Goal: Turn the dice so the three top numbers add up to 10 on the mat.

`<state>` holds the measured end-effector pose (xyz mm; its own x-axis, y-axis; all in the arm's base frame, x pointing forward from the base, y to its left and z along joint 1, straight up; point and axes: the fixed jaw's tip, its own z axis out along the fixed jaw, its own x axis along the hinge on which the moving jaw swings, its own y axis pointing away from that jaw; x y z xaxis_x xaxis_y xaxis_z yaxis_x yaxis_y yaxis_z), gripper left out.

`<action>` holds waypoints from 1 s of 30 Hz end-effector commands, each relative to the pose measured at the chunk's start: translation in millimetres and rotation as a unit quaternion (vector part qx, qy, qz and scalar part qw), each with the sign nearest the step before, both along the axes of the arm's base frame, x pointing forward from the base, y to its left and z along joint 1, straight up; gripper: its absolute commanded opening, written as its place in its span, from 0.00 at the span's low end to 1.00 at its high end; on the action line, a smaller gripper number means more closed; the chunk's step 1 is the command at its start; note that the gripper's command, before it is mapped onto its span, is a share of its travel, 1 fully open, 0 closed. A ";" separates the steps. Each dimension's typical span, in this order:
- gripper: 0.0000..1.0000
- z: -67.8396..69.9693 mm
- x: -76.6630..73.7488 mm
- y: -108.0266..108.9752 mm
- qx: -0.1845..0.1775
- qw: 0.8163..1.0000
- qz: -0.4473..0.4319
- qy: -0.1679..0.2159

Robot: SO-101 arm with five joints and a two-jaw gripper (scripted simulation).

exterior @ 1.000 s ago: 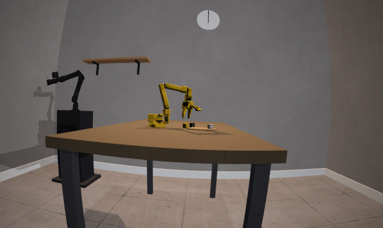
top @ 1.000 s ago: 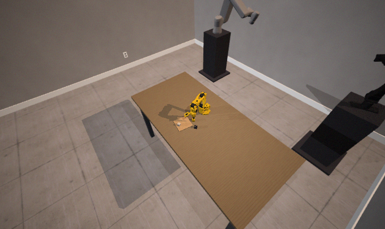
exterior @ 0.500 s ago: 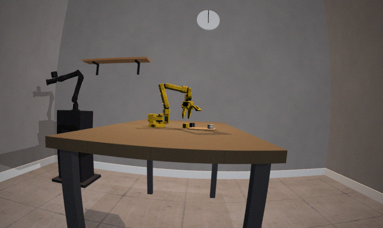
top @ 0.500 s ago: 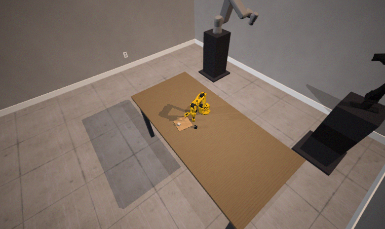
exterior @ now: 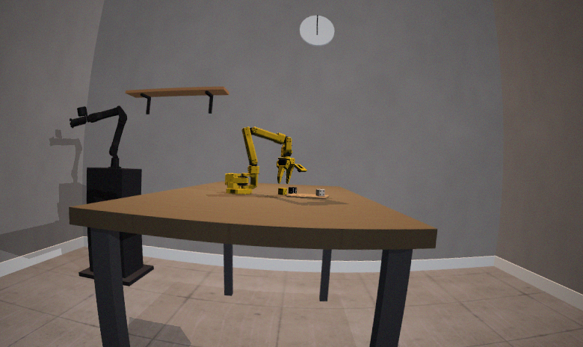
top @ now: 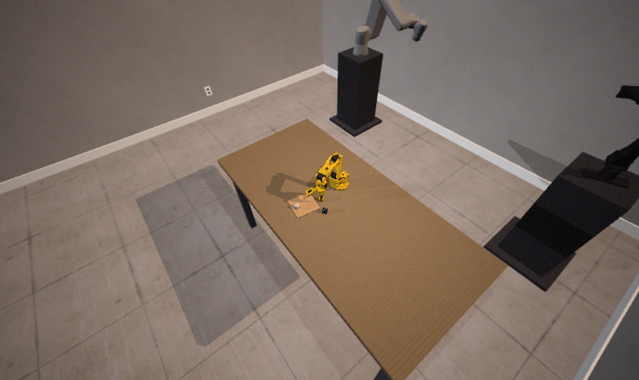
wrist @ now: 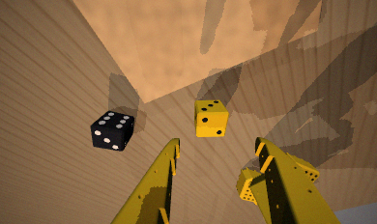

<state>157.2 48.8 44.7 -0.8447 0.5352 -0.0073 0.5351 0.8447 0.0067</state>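
A yellow die [wrist: 211,118] lies flat on the bare table just off a corner of the tan mat [wrist: 183,43], with three pips on top. A black die [wrist: 112,130] lies flat on the table to its left in the wrist view, also off the mat. A white die [exterior: 320,192] sits on the mat [exterior: 306,195]. My gripper [wrist: 217,142] hangs above the table, open and empty, with its fingertips a little short of the yellow die. It also shows in the exterior view [exterior: 285,176], above the yellow die [exterior: 280,190] and the black die [exterior: 291,189].
The arm's yellow base [exterior: 241,182] stands on the table behind the dice. The table's long edge [top: 265,221] runs close to the mat [top: 303,205]. Two other robot arms on dark pedestals stand on the floor, away from the table.
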 end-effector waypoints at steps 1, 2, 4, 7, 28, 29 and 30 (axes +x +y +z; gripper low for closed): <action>0.31 -2.9 3.6 2.7 0.005 1.000 0.000 -0.014; 0.31 -4.8 3.7 2.8 0.005 1.000 0.000 -0.014; 0.31 -8.6 3.8 2.8 0.005 1.000 0.000 -0.014; 0.31 -14.0 3.7 2.8 0.005 1.000 0.000 -0.014; 0.31 -27.9 2.5 2.4 0.005 1.000 0.000 -0.014; 0.31 -27.9 2.5 2.4 0.005 1.000 0.000 -0.014; 0.31 -27.9 2.5 2.4 0.005 1.000 0.000 -0.014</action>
